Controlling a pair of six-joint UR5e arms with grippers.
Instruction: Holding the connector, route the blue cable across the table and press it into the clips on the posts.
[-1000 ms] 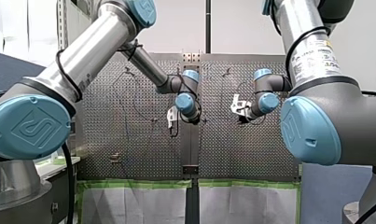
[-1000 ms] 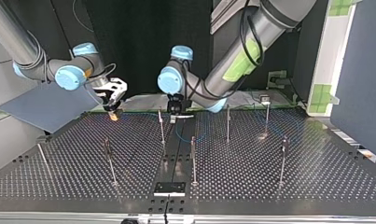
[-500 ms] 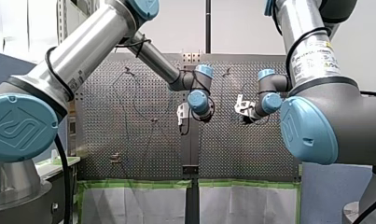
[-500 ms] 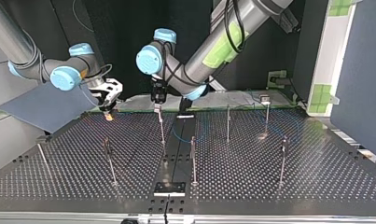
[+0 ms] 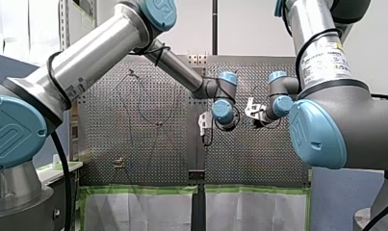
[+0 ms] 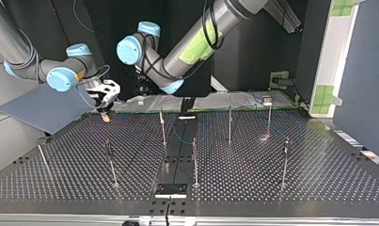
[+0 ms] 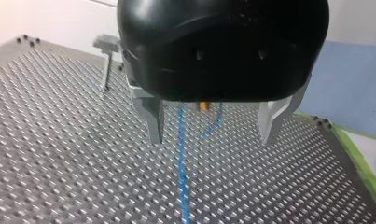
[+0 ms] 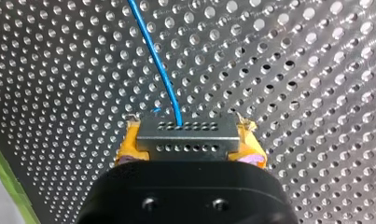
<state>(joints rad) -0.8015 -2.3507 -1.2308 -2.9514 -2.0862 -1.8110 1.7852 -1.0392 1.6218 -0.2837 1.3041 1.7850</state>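
1. Yellow pads (image 8: 129, 145) of our right gripper (image 6: 106, 113) were clamped on the connector (image 8: 187, 136), a small grey block with rows of holes. They held it by its two ends just above the perforated table (image 8: 293, 70), at the far left of the top view.
2. We judged the connector rigid and light, with its flat ends the right place to hold. It should not slip so long as the pull is gentle.
3. From the middle of the connector's face the blue cable (image 8: 156, 65) ran away over the table. It looked thin, limp and very light, so we expected it to sag and trail rather than keep a line, and to kink if bent hard at the connector.
4. Our left gripper (image 7: 213, 126) hovered with its metal fingers (image 7: 154, 122) spread wide and empty, the cable lying on the table below the gap between them. Taking the strand just beside a clip seemed the best hold for pressing it in, though bare metal might let it slide.
5. Farther right in the top view, a blue loop lay around the middle posts (image 6: 194, 157). We could not tell whether any clip held it.
6. Farthest from the work, a label (image 5: 326, 55) on our right arm carried print too small to read. A blue joint cap (image 5: 13, 130) bore an embossed mark but no legible words.
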